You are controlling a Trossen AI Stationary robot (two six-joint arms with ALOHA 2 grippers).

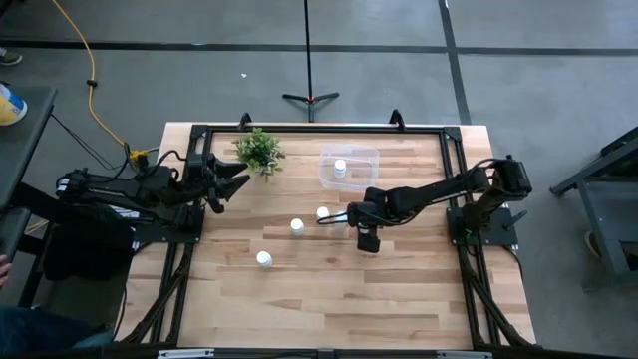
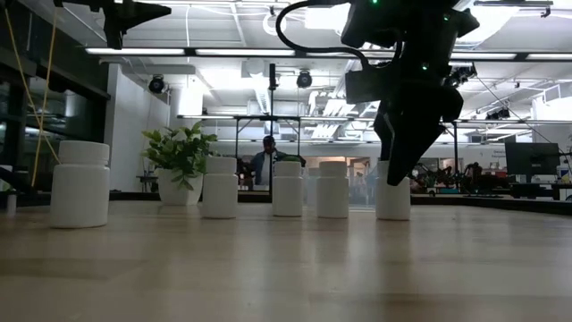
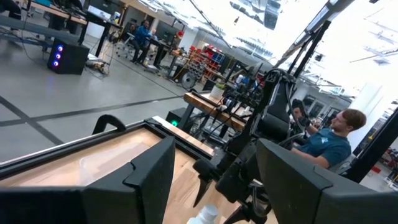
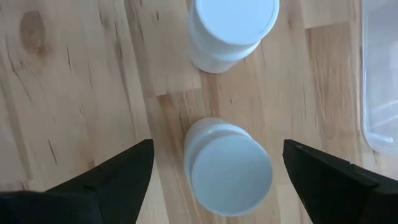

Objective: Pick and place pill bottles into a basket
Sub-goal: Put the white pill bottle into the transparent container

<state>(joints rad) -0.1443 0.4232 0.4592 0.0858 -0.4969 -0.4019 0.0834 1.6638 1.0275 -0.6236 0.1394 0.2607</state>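
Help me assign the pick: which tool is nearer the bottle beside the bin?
Right. The right tool hangs open over that bottle; the left tool waits by the plant.

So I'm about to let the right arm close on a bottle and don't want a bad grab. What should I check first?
1. Right claw open: ok.
2. Pill bottle between its fingers: ok.
3. Bottle upright, cap on: ok.
4. Neighbouring bottle clear of the fingers: ok.
5. Claw low enough to grip: cannot tell.
6. Clear bin has room; one bottle inside: ok.
7. Left claw parked near the plant: ok.
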